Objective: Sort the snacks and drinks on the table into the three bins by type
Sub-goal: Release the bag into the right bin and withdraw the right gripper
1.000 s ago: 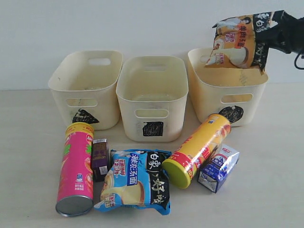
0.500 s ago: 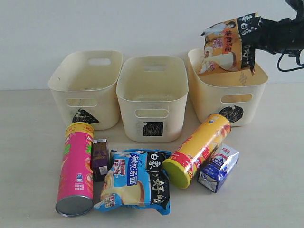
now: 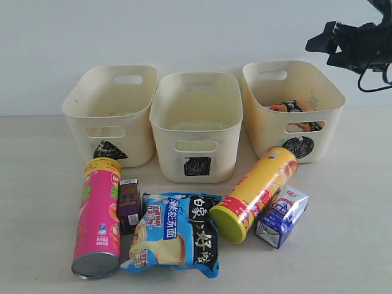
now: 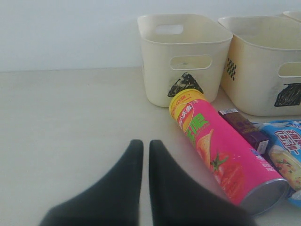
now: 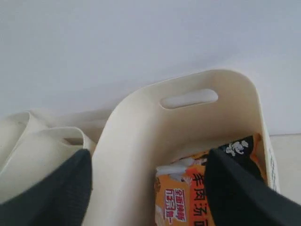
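Exterior view, nearest first: on the pale bench (image 3: 349, 257) lie a pink chip can (image 3: 98, 217), a blue-white noodle bag (image 3: 174, 236), a dark purple carton (image 3: 129, 205), a yellow chip can (image 3: 254, 193) and a blue and white carton (image 3: 282, 217). Behind them stand three cream bins (image 3: 196, 131) in a row. The orange noodle bag (image 5: 188, 197) lies inside the right-hand bin (image 3: 269, 131), beneath the right jaws, which are spread wide apart and empty. The left jaws are pressed together near the pink can.

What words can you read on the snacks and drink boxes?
"白象": blue-white noodle bag, on its black corner.
"羊肉汤": orange noodle bag, partly hidden, so a likely reading.
Too small or blurred to read: print on the pink chip can, yellow chip can, dark purple carton, blue-white carton.
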### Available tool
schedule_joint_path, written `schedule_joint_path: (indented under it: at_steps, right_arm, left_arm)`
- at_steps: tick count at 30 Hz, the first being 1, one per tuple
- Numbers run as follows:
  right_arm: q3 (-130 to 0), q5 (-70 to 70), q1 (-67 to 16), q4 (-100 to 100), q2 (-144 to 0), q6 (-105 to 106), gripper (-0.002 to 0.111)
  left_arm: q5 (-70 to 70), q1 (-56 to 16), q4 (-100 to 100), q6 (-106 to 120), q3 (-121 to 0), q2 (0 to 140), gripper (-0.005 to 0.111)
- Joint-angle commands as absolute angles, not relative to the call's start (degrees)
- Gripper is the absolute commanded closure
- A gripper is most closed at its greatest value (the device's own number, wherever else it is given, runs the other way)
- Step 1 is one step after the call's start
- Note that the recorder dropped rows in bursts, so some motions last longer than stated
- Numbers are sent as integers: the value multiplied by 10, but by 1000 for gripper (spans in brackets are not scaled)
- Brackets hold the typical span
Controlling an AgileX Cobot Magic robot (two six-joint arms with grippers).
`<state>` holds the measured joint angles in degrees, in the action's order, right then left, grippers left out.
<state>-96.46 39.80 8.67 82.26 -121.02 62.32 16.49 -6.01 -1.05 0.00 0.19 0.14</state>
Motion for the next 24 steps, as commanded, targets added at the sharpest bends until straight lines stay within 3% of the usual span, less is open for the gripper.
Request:
schedule_joint_path:
  at_steps: [1,5,6,16,24]
  right_arm:
    - [-972,422,86,704,-1175,616,68]
    - [-972,446,86,595,-1137,561,104]
    - [-972,454,86,564,-1126,544,108]
    - [-965,568,86,356,-1045,384,108]
    - [-826,488,80,355,-958,385,108]
  left_arm:
    - [163,-63,-8,-4,0,0,102]
    - [163,-63,-8,-4,0,0,102]
    - [163,-63,-8,-4,0,0,102]
    - [163,-63,-8,-4,0,0,102]
    - [163,-63,-8,-4,0,0,102]
